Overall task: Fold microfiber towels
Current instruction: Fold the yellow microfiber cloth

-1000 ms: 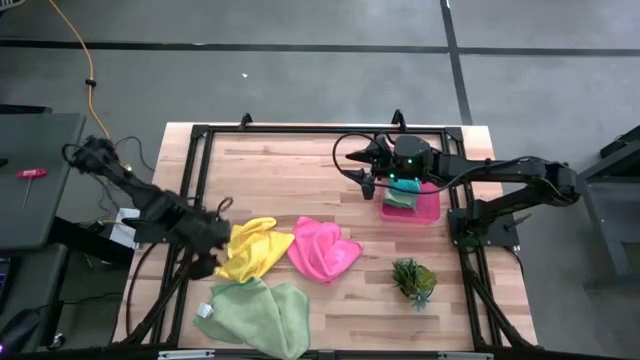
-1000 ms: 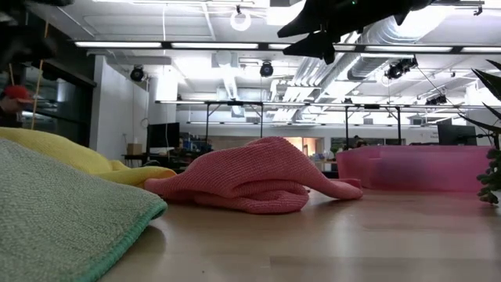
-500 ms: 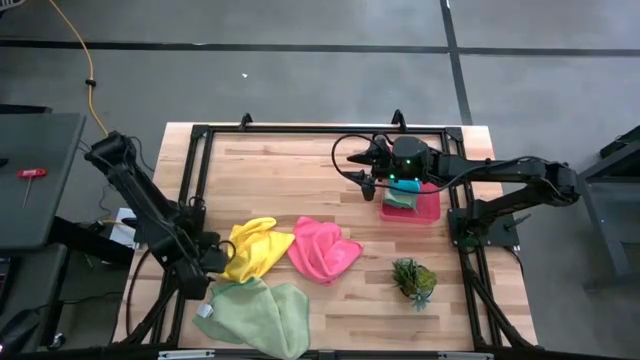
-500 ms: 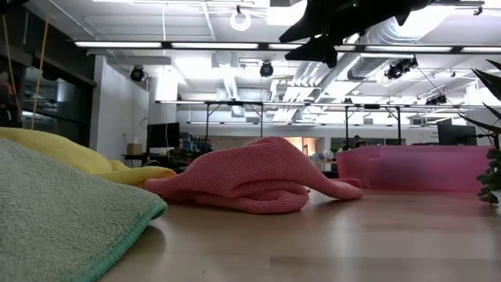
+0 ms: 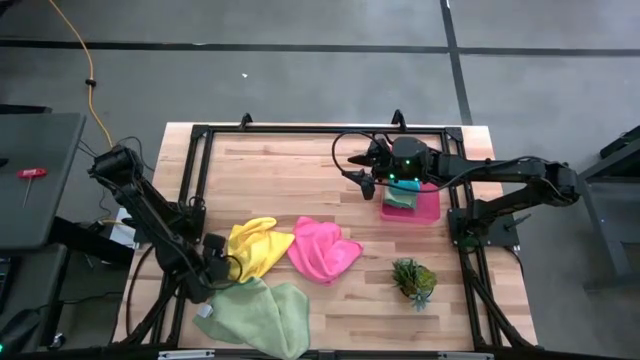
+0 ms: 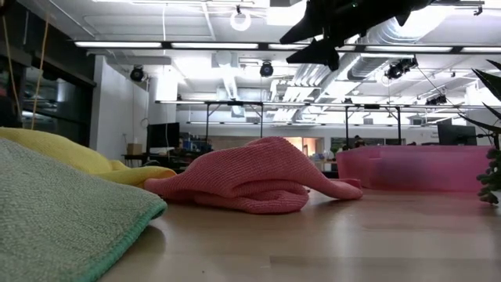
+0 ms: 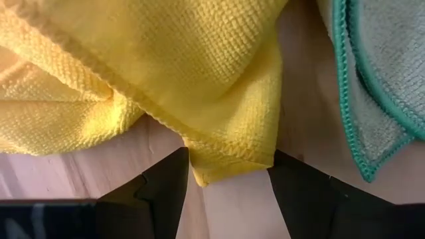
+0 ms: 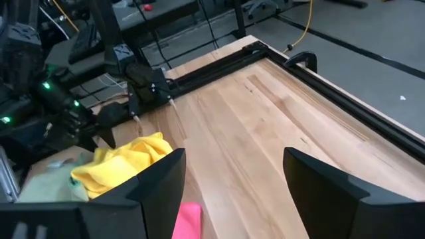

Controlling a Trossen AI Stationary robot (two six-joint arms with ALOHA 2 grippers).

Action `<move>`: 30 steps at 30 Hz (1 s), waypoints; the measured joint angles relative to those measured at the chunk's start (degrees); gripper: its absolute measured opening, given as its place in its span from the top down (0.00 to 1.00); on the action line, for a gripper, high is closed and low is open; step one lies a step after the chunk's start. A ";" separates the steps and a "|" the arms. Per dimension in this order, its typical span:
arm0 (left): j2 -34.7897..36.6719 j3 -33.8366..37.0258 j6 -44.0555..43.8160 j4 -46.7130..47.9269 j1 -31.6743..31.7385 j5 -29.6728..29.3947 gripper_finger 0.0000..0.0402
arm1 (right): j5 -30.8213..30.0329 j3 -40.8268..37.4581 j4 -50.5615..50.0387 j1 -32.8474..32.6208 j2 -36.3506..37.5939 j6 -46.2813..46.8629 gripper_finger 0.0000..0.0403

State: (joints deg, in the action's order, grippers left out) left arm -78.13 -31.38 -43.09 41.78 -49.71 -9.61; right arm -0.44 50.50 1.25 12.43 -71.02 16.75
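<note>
1. Under the overhead camera lies a pale wooden tabletop point(image 5: 300, 170) edged by a black frame, standing on a grey floor with dark seams.
2. Beyond the tabletop, the level view shows a large hall with white ceiling ducts and rows of strip lights.
3. Toward the right rear sits a pink tray point(image 5: 428, 209) with a folded teal towel point(image 5: 401, 198) inside; a small spiky plant point(image 5: 413, 278) stands nearer the front.
4. At the front left, the left end effector point(image 5: 222, 268) is low over the tabletop with its fingers point(image 7: 159, 189) spread apart; a corner of the yellow towel point(image 5: 255, 246) lies between them, not pinched.
5. Just beside that corner, the pale green towel point(image 5: 262, 310) with its teal hem lies crumpled at the front edge.
6. Right of the yellow towel, touching it or nearly so, the hot pink towel point(image 5: 322, 249) is bunched in a heap.
7. Above the tray's rear-left edge hangs the right end effector point(image 5: 360, 168), jaws wide and holding nothing, well apart from the loose towels.
</note>
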 joint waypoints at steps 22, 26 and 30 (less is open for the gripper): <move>7.73 -0.94 -9.23 0.45 1.61 15.50 0.98 | 0.23 0.02 -0.32 -0.09 0.02 2.36 0.39; 14.74 -2.84 -9.82 0.58 6.80 18.72 0.99 | 0.23 0.02 -0.21 -0.09 0.02 2.23 0.39; 22.73 -5.51 -10.04 0.26 14.65 16.67 0.99 | 0.23 0.02 -0.17 -0.09 0.02 2.06 0.39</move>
State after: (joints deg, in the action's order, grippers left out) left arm -55.40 -36.89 -53.13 42.04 -35.06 7.06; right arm -0.21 50.52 1.08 12.34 -71.00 18.81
